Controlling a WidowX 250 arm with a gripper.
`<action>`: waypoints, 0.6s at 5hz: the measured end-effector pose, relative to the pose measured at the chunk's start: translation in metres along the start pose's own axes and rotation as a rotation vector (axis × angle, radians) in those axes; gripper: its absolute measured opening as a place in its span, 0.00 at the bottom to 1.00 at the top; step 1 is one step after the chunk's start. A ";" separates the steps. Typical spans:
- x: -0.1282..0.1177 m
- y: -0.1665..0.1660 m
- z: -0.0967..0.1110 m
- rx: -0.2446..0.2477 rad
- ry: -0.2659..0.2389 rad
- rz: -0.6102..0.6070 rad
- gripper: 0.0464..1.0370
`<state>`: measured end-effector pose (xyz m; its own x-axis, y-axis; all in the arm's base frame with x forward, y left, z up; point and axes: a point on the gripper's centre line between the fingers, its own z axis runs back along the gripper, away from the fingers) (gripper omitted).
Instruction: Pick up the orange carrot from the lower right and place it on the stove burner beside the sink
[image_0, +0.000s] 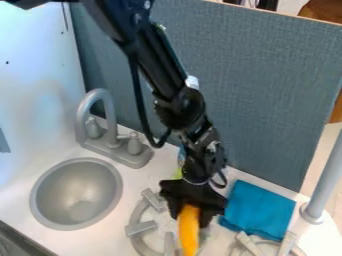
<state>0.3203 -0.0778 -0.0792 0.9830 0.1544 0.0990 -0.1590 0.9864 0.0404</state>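
The round grey sink (77, 194) is set into the white worktop (143, 181). To the right of the sink, the black end effector (192, 215) hangs down over the near burner grate (139, 228), its fingers clamped on the upper end of a long yellow-orange object (189, 235). That object points downward over the grate, right of the sink and well apart from it. The grey faucet (109, 146) stands just behind the sink, its spout curving up. Farther right of the sink lies a flat blue cloth (257, 210), near the end effector, with a second burner grate (266, 246) in front of it and a grey post (327, 180) beyond. A small yellow-green thing (178, 173), mostly hidden behind the arm, is also right of the sink. A blue-grey partition (254, 75) rises behind the sink.
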 end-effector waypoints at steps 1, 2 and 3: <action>-0.017 0.016 0.000 0.052 0.035 -0.043 0.98; -0.020 0.038 0.029 0.095 0.018 -0.042 0.97; -0.029 0.056 0.051 0.143 0.040 -0.039 0.97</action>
<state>0.2784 -0.0304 -0.0289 0.9911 0.1208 0.0550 -0.1290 0.9743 0.1846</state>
